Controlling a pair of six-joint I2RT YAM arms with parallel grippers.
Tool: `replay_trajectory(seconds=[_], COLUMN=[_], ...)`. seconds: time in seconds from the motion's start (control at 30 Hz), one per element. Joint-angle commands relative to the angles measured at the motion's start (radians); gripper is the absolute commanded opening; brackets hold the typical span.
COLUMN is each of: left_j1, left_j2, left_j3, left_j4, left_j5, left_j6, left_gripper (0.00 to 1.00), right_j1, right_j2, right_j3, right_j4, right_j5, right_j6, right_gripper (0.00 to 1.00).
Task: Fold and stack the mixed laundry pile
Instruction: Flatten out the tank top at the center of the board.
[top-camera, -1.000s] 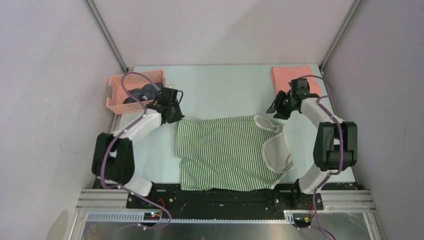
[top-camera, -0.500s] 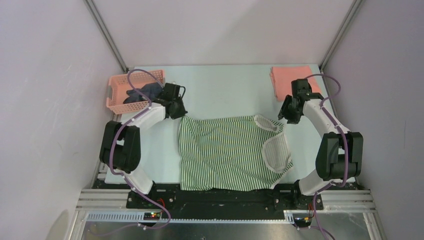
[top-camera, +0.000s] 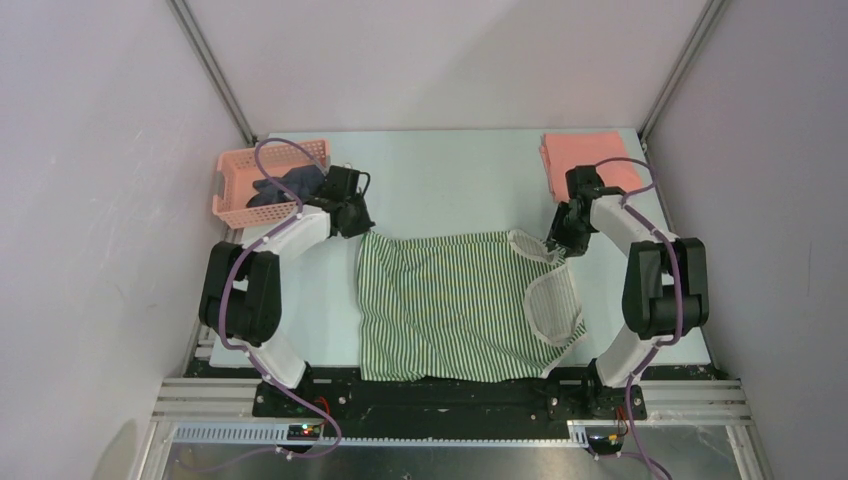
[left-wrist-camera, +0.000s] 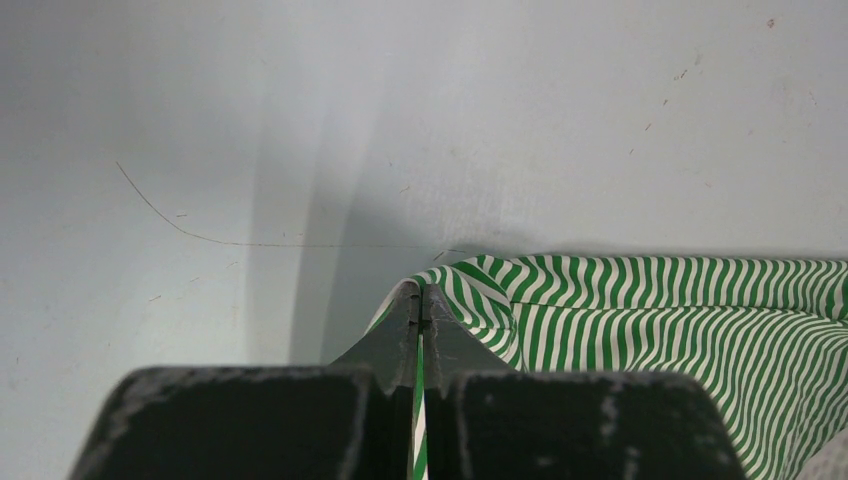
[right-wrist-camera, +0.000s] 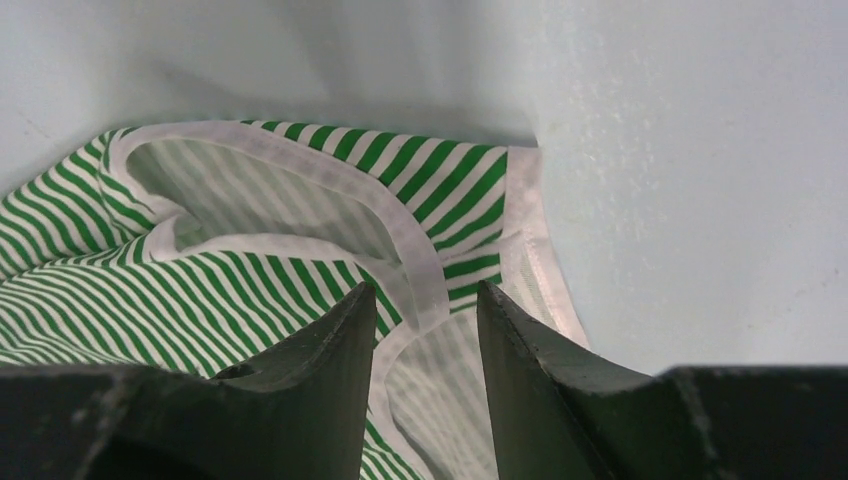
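Folded: salmon-pink shirt (top-camera: 590, 160), far right desk (top-camera: 440, 180) corner. To fold: striped top (top-camera: 450, 300), dark garment (top-camera: 290, 183) in basket (top-camera: 232, 190). Left pincer (left-wrist-camera: 420, 292) grips striped hem; right pincer (right-wrist-camera: 425, 295) half-wide over its strap.

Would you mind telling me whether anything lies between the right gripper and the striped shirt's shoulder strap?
Nothing visible does: the open right gripper hangs directly over the striped shirt, right at its white-edged strap.

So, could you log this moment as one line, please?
left gripper shut on striped shirt corner | right gripper open over its strap
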Motion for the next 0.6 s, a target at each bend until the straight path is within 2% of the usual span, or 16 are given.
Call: replay_trajectory(seconds=[0.0, 0.07, 0.13, 0.2, 0.57], left_j1=[0.008, 0.01, 0.015, 0.022, 0.109], left_j2=[-0.008, -0.009, -0.008, -0.005, 0.046], left_j3=[0.039, 0.04, 0.042, 0.049, 0.108], left_j4=[0.028, 0.027, 0.028, 0.027, 0.027], left_j5=[0.011, 0.011, 0.008, 0.007, 0.0], left_j6=[0.02, 0.02, 0.02, 0.019, 0.032], left_gripper=[0.0, 0.0, 0.0, 0.0, 0.0], right_j1=[0.007, 0.007, 0.0, -0.019, -0.202], right_j2=[0.04, 0.052, 0.056, 0.049, -0.015], right_j3=[0.007, 0.015, 0.026, 0.035, 0.037], right_j4=[0.063, 0.064, 0.065, 0.068, 0.14], right_j5=[-0.005, 0.01, 0.033, 0.043, -0.019], right_j6=[-0.02, -0.022, -0.026, -0.03, -0.028], right_gripper=[0.45, 0.37, 0.1, 0.0, 0.0])
